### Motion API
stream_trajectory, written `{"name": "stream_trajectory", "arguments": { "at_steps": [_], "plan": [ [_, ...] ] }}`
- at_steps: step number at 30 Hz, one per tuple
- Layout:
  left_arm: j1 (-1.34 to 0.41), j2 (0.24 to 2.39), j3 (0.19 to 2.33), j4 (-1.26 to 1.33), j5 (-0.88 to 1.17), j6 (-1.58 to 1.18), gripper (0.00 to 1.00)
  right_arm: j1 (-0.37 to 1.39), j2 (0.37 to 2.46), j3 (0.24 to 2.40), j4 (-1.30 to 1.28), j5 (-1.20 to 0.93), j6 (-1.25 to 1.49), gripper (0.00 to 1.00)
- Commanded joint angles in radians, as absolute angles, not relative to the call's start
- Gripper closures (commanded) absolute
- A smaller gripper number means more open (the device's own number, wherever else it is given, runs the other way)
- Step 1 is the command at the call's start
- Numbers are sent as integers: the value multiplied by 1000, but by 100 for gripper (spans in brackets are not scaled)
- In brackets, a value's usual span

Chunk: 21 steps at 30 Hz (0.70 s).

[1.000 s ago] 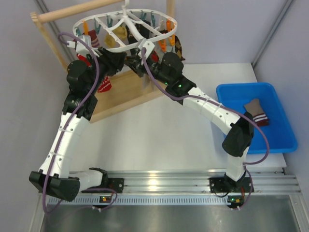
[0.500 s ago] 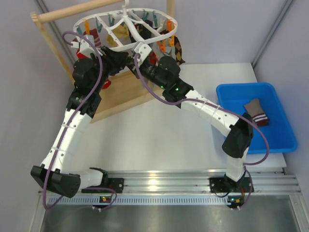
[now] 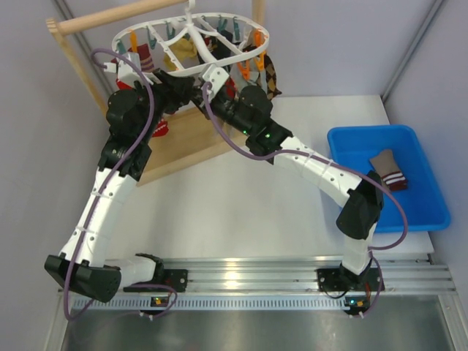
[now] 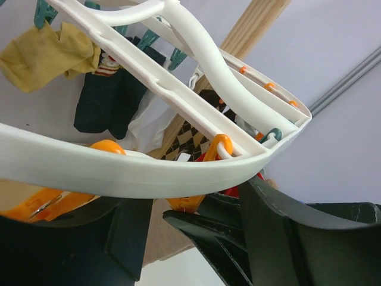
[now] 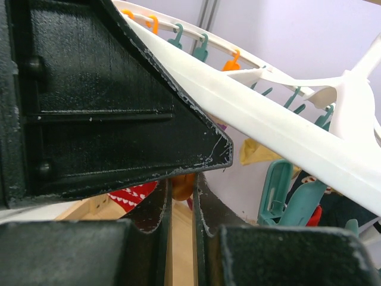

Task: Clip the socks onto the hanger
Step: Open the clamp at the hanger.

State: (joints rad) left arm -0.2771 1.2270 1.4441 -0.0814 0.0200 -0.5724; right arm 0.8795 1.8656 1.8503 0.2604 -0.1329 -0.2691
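Nearest, the table (image 3: 241, 197) gives open room between the arms, and one striped sock (image 3: 387, 170) waits in the blue bin (image 3: 431, 212) at right. Further up, both arms crowd under the near rim of the hanger (image 3: 252, 55): the right gripper (image 5: 181, 179) has its fingers almost closed, seemingly pinching an orange peg (image 4: 190, 202), while the left gripper (image 4: 190, 196) has just spread its fingers wider than a second ago and grips nothing visible, but is now closing them. Behind, hung socks (image 4: 101, 101), the wooden frame (image 3: 80, 25) and the walls box things in; the exit is down and back.
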Motion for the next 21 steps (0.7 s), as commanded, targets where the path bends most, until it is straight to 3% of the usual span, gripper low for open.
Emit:
{"name": "stream_trajectory", "arguments": {
  "at_steps": [1, 3, 14, 15, 18, 21],
  "plan": [
    [-262, 1186, 1486, 107, -74, -554, 39, 910, 1816, 1827, 215, -167, -279, 100],
    [-264, 1190, 1486, 104, -81, -546, 44, 910, 1818, 1827, 215, -167, -278, 100],
    [-262, 1212, 1483, 107, -81, -543, 93, 910, 1795, 1810, 210, -219, -287, 100],
    [-262, 1216, 1483, 106, -78, -542, 96, 910, 1787, 1807, 203, -221, -291, 88],
    [-262, 1219, 1483, 106, -60, -538, 100, 907, 1763, 1784, 193, -222, -298, 65],
    [-262, 1223, 1479, 100, -49, -543, 100, 894, 1724, 1752, 169, -225, -296, 48]
  ]
}}
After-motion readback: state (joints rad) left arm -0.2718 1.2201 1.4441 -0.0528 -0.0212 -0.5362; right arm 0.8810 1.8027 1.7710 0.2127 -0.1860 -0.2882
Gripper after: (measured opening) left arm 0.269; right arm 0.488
